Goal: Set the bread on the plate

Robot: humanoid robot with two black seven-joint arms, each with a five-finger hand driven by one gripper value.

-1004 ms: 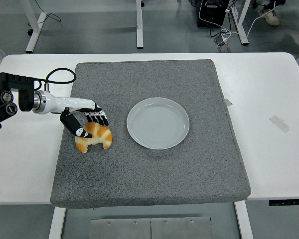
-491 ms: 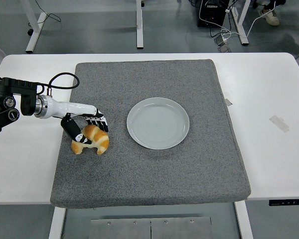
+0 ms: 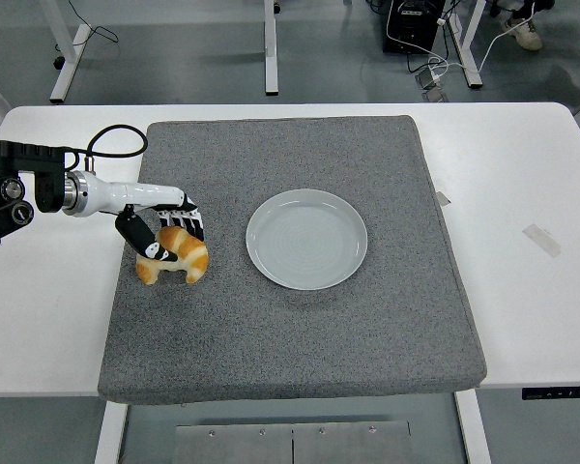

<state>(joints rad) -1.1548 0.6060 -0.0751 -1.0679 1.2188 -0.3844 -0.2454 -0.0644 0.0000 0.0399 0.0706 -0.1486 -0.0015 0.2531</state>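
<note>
White table (image 3: 522, 174) with the grey mat (image 3: 300, 329) over most of it; pale plate (image 3: 306, 239) near mat centre, nothing on it. Left hand (image 3: 164, 227) sits at the mat's left side, fingers wrapped around the bread (image 3: 177, 257), a croissant: thumb (image 3: 140, 240) across its near-left end, the others over the top. Bread is well left of the plate, not on it.

Risks as I read them:
- Grip looks like it's across the middle. The curved lower tip hangs free, so I'd expect it to pivot or slip during the carry to the right.
- A soft pastry could deform and loosen the hold.
- Low clearance could snag the plate rim and push the plate.

Can't tell whether the bread is lifted or touching the mat. Fingertip contact is hidden behind the crust. Right arm isn't visible.
</note>
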